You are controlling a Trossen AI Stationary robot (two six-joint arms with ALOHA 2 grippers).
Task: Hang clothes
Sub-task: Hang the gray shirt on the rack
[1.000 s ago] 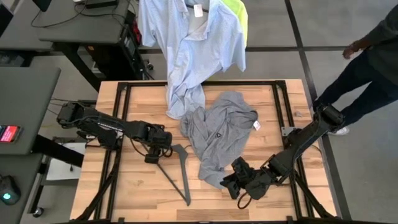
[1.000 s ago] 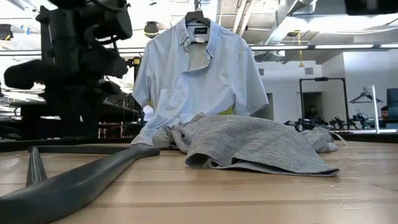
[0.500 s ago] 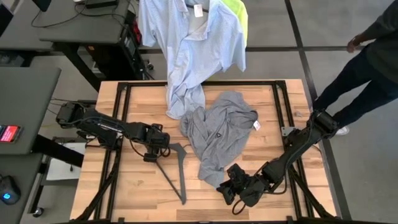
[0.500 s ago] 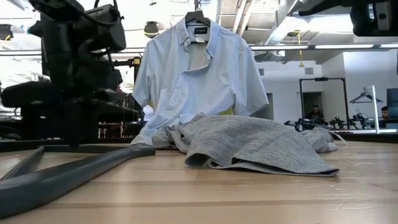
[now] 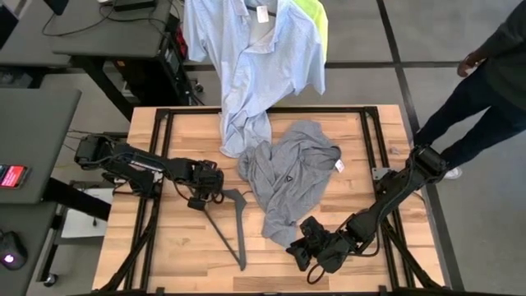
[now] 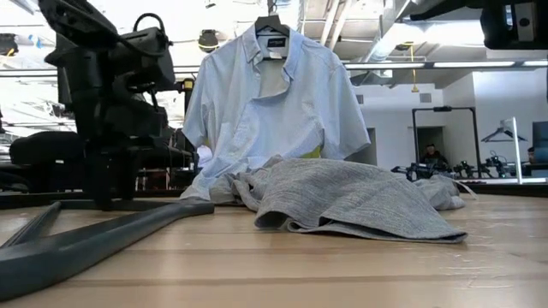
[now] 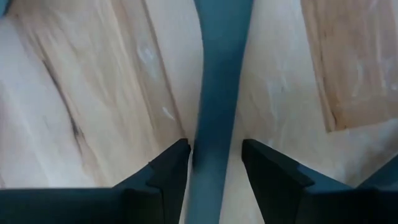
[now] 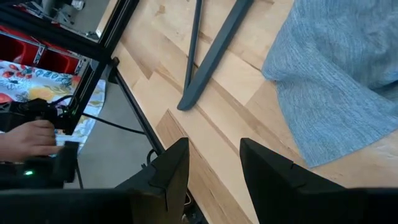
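A grey T-shirt (image 5: 292,177) lies crumpled on the wooden table (image 5: 164,255); it also shows in the low view (image 6: 351,201). A pale blue collared shirt (image 5: 255,66) hangs on a hanger beyond the far edge, its lower end on the table. A neon-yellow T-shirt (image 5: 316,20) hangs behind it. A dark grey triangular hanger (image 5: 234,234) lies flat on the table, left of the grey T-shirt. My left gripper (image 5: 204,197) is part open around the hanger's far left end. My right gripper (image 5: 302,253) is open and empty, just off the grey T-shirt's near hem (image 8: 311,143). My left gripper has a flat bar of the hanger (image 7: 214,124) between its two fingers, near the hanger's far left end. The bar does not fill the gap between the fingers (image 7: 171,165). The fingers point down and lie across the bar. The hanger lies on the table.
A person (image 5: 485,74) stands off the table's far right corner. A person's hand (image 8: 25,140) shows below the table's edge in the right wrist view. Desks with equipment (image 5: 33,123) stand to the left. Bare wood lies at the near left.
My left gripper has come down to the table at the hanger's far left end. The hanger's near tip has swung a little toward the table's left, and the hanger now lies flatter. My right gripper has moved only a little.
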